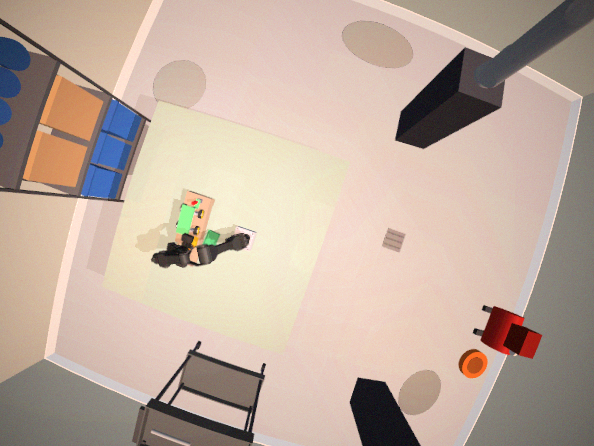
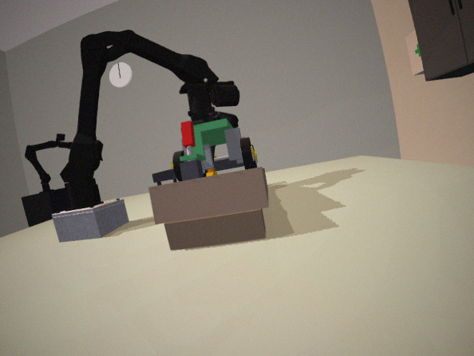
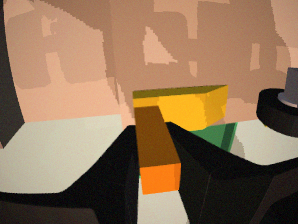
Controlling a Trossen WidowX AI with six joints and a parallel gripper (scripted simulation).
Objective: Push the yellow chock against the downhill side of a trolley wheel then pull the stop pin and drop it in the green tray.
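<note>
The green trolley (image 1: 186,218) (image 2: 215,132) stands on the ramp (image 1: 206,202) (image 2: 211,195) (image 3: 65,100). The red-headed stop pin (image 1: 194,203) (image 2: 187,133) is upright at its uphill end. My gripper (image 3: 149,131) is shut on the orange handle of the yellow chock (image 3: 192,110) (image 2: 211,174). The chock is over the ramp's lower part, downhill of the trolley; a dark wheel (image 3: 275,118) shows to its right in the wrist view, with a gap between. Its black base is hidden, so contact with the ramp cannot be told. The green tray (image 1: 211,237) (image 3: 212,136) is beside the ramp.
The arm's base stands on a pale block (image 2: 96,219) on the tray's side of the ramp. The arm reaches across the ramp's downhill end. A second dark arm (image 2: 37,160) stands in the background. Shelves and a cart are far off in the overhead view.
</note>
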